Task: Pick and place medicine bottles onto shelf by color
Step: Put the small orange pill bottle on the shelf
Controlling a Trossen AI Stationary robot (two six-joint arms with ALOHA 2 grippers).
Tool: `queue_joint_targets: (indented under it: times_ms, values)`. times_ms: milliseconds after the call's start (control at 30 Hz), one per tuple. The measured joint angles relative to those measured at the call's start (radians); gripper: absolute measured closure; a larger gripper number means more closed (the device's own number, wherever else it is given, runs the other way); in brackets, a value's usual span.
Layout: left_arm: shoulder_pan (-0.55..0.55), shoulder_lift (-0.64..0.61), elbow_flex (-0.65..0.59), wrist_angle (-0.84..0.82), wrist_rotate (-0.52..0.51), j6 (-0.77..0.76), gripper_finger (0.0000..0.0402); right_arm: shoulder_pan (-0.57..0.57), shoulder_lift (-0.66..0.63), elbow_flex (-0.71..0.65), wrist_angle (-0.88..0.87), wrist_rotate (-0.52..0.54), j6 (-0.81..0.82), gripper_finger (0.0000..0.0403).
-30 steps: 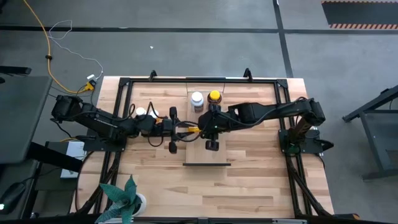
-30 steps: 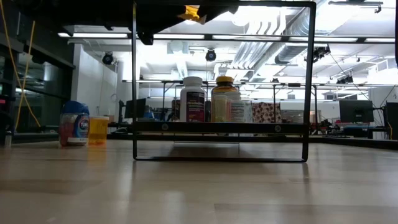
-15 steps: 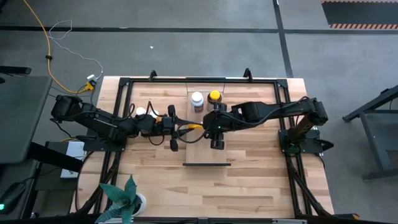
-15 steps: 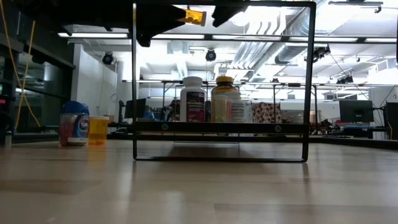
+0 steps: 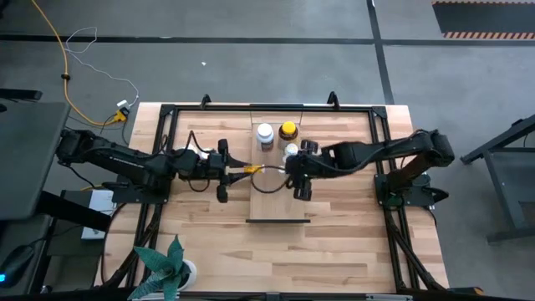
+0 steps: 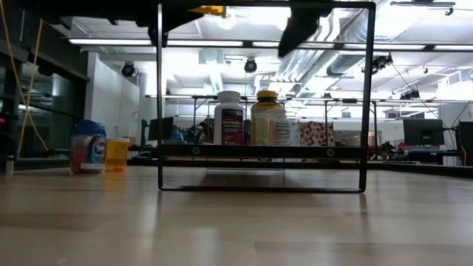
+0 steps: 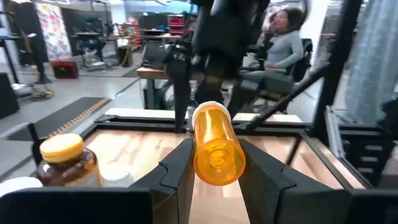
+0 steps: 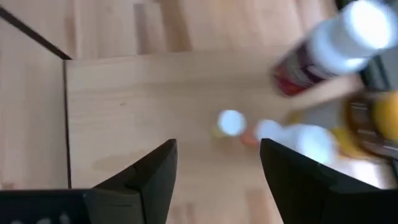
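Over the middle of the table, the two dark arms reach toward each other above the shelf, a pale plank with a dark strip at its near end. At the shelf's far end stand a white-capped bottle and an amber bottle with a yellow cap, side by side. The left gripper holds a small orange vial lying lengthwise between its two fingers, gripped on both sides, its base facing the wrist camera. The right gripper hangs just beside it, fingers spread wide with nothing between them. A blue-capped bottle and another orange vial sit on the table left of the shelf.
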Motion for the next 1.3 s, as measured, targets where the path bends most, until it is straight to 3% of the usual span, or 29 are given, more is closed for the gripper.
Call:
queue_joint_targets:
  times_ms: [100, 267, 333, 400, 533, 867, 1300]
  values:
    - [0.003, -0.002, -0.037, 0.067, -0.006, -0.004, 0.0305, -0.019, -0.102, -0.267, 0.326, -0.045, -0.013, 0.018]
    - [0.04, 0.007, -0.065, 0.157, -0.003, -0.044, 0.0304, -0.042, -0.209, -0.664, 1.188, -0.122, -0.025, 0.018]
    - [0.049, 0.015, -0.066, 0.156, 0.021, -0.069, 0.0304, -0.053, -0.201, -0.766, 1.456, -0.139, -0.031, 0.018]
    - [0.054, 0.024, -0.066, 0.159, 0.032, -0.087, 0.0304, -0.069, -0.186, -0.825, 1.617, -0.144, -0.014, 0.018]
    - [0.054, 0.057, -0.066, 0.183, 0.032, -0.093, 0.0304, -0.085, -0.146, -0.847, 1.705, -0.168, 0.017, 0.018]
    - [0.054, 0.2, 0.018, 0.202, 0.085, -0.112, 0.0304, -0.09, -0.049, -0.735, 1.678, -0.263, 0.001, 0.018]
    - [0.054, 0.206, 0.021, 0.199, 0.08, -0.138, 0.0304, -0.091, -0.048, -0.73, 1.741, -0.257, 0.002, 0.018]
